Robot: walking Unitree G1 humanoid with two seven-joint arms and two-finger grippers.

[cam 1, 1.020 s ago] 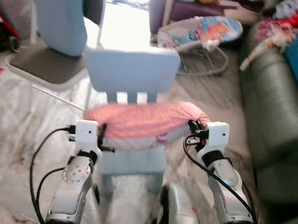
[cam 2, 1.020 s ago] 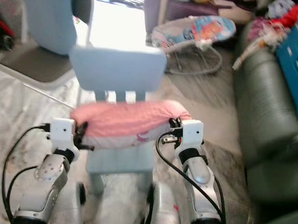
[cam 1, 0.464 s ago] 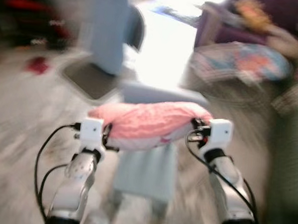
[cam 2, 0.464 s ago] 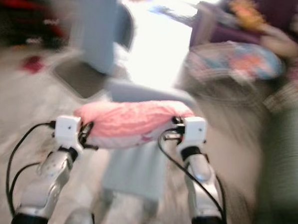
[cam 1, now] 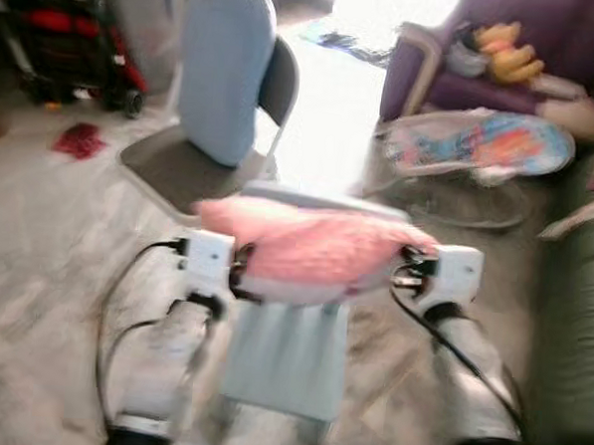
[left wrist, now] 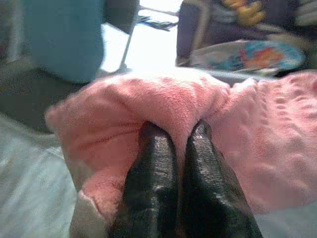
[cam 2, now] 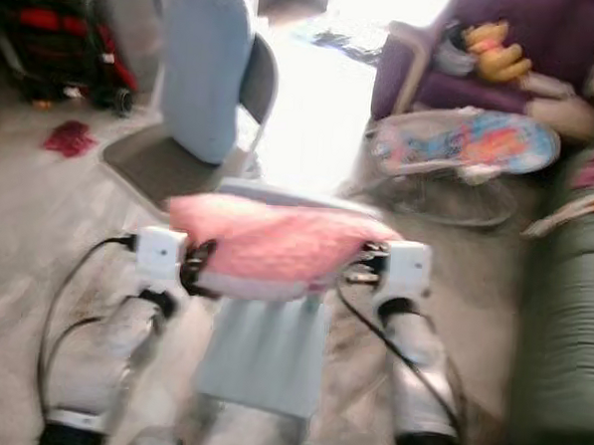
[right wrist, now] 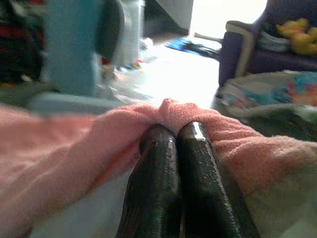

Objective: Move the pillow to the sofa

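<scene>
Holding the pillow (cam 1: 315,251) between my two arms, I have my left gripper (left wrist: 173,144) pinched tight on one end of it and my right gripper (right wrist: 171,134) pinched tight on the other, pink fleece bunched over each pair of black fingers.

A second ago the pillow lay low against the seat of the small blue chair (cam 1: 285,356), under its backrest. Now the pillow hangs above that seat and hides most of the backrest, so I judge it lifted clear. My whole view has swung as well: the grey chair (cam 1: 207,128) with the blue cover sits more to the middle, the purple armchair (cam 1: 485,53) shows more fully behind and to the right of the small blue chair, and the green sofa (cam 1: 575,327) is a strip to the right of it. That tells me my body is turning, and the blur agrees. For the task, the pick-up looks done and the carry has begun; the sofa lies to the right of the small blue chair, so a further turn that way is what I expect to need.

Counting: one pillow, two grippers on it, one small blue chair, one grey chair, one armchair, one sofa, one baby bouncer (cam 1: 480,147) behind the small blue chair.
</scene>
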